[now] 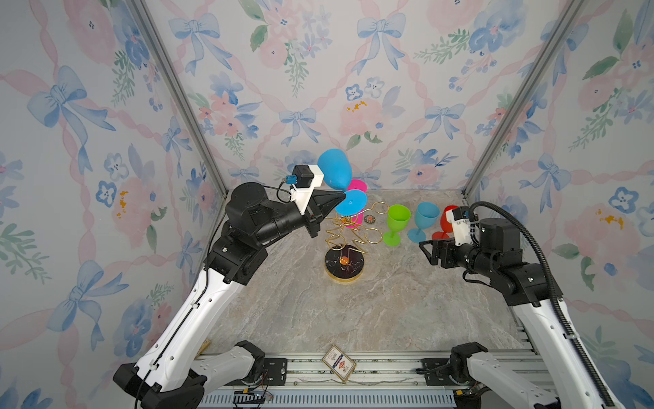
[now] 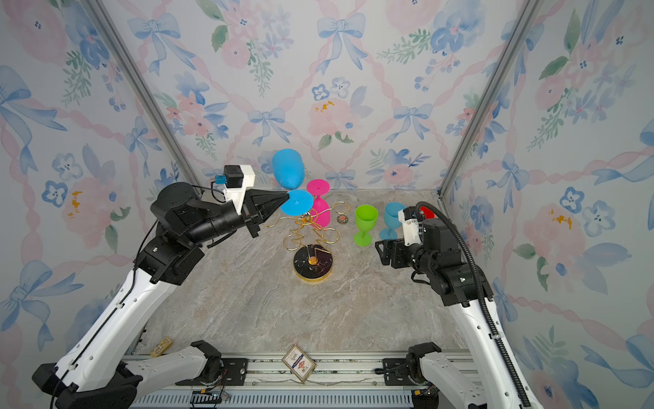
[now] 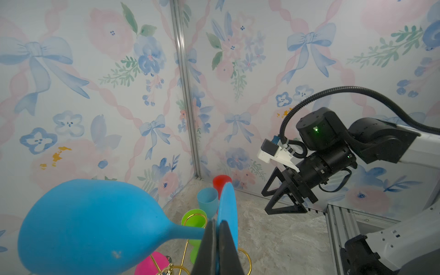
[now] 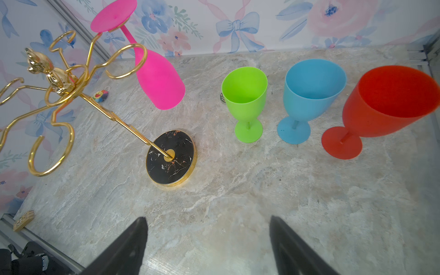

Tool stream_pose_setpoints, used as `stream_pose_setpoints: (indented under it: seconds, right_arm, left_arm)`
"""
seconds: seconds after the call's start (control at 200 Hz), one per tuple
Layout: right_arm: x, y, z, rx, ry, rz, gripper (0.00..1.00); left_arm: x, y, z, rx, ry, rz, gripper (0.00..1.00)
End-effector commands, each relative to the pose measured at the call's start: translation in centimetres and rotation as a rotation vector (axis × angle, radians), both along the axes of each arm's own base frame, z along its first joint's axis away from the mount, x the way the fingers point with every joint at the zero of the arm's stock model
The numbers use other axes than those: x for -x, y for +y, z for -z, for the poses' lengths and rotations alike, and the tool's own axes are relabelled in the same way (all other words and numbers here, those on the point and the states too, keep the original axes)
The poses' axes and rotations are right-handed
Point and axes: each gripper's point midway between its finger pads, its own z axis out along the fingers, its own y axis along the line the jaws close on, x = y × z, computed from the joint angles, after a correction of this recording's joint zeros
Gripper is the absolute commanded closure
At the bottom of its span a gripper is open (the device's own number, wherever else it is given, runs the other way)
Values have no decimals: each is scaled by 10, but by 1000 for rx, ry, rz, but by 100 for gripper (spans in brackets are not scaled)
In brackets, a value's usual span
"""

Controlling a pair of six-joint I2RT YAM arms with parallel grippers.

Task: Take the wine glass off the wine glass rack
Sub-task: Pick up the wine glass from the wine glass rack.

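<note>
Wine glass (image 1: 334,173) clamped by level left gripper (image 1: 343,196).

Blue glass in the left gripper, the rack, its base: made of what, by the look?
Blue wine glass: likely plastic or silicone; opaque, matte, no glints.
Wine glass rack: metal wire, polished gold; bright mirror highlights.
Base: black marble or a marble-look, smooth, pale veins, gold rim.

Both arms are the same kit: left arm (image 1: 198,318) and right arm (image 1: 545,340) have glossy white shells on the long links and chunky matte black joints. Each wrist wears a white printed bracket with a small black camera cube (image 1: 305,176) and a blue plug (image 1: 291,179). A ribbed black hose (image 3: 357,88) runs along the right arm, where a green light (image 3: 316,129) glows on one joint. The right gripper (image 3: 264,202) has hollow black triangle fingers.
</note>
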Motion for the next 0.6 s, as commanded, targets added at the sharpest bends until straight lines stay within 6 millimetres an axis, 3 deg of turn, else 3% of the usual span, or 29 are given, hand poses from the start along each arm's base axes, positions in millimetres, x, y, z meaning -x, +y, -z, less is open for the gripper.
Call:
stream_pose_setpoints:
  seconds: [0.0, 0.24, 0.595]
  right_arm:
    - [8, -12, -10, 16, -14, 16, 18]
    - [4, -24, -27, -98, -15, 80, 19]
    - [21, -13, -58, -260, 39, 87, 18]
  left_arm:
    - [26, -11, 4, -44, -106, 106, 100]
    - [72, -32, 24, -95, -212, 222, 100]
    - [117, -82, 85, -246, -297, 253, 100]
